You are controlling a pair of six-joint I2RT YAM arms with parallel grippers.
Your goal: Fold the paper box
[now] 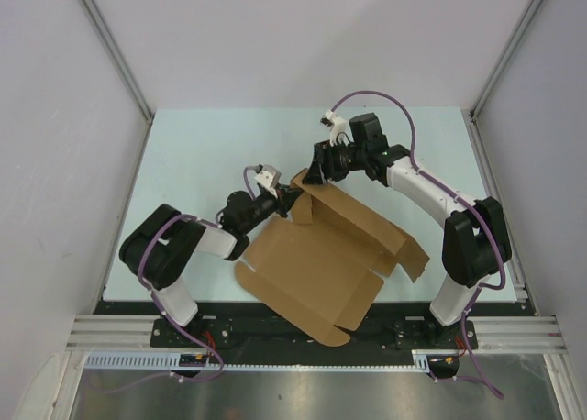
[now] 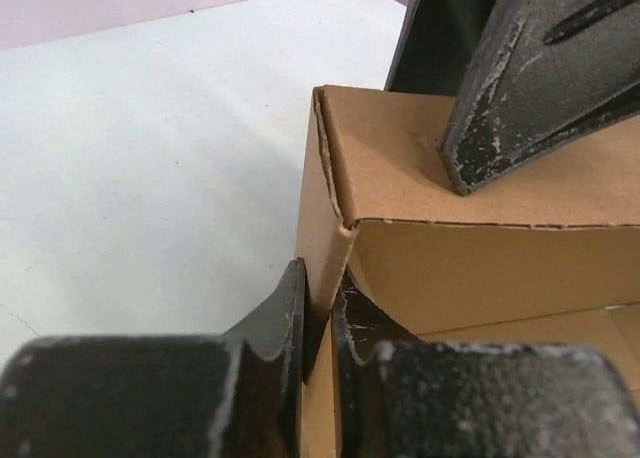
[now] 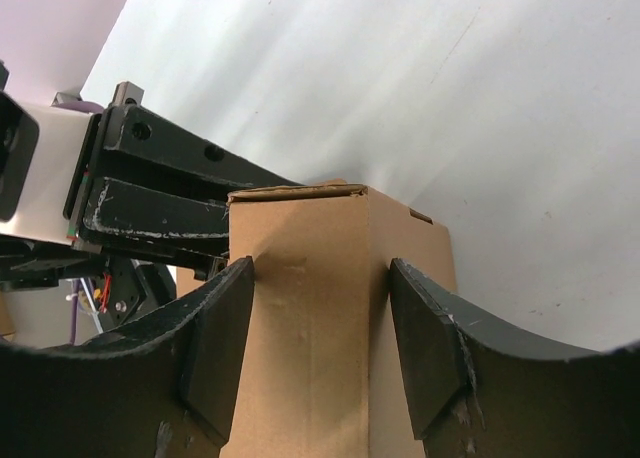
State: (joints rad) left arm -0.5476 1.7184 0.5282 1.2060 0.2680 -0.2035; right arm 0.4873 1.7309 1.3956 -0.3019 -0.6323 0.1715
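A: Left hand [image 2: 318, 288] sits closest to the lens. What's it on?
B: Its fingers [image 2: 275, 318] are nearly together, pinching an upright side wall of the paper box [image 1: 316, 259] right at a corner. Cardboard sits between them.
A: Right hand?
B: Right hand [image 3: 320, 318] reaches in from the far side with its fingers [image 3: 215, 338] set wide. The folded far wall fills the gap and touches both. Left wrist view shows one of its fingertips resting on top of that wall.
A: Box location?
B: Middle to near part of the surface [image 1: 202, 154], turned diagonally. The base lies flat, the far wall is raised, and flaps spread out left, near and right.
A: Edges?
B: The near flap overhangs the surface's near edge onto the black rail [image 1: 238, 333] between the arm bases. The right flap lies near the right arm [image 1: 468, 241], apart from it.
A: Room to move?
B: Open surface lies behind and left of the box, up to the grey walls [image 1: 55, 117]. Both hands crowd the box's far-left corner, close together; can't tell if they touch.
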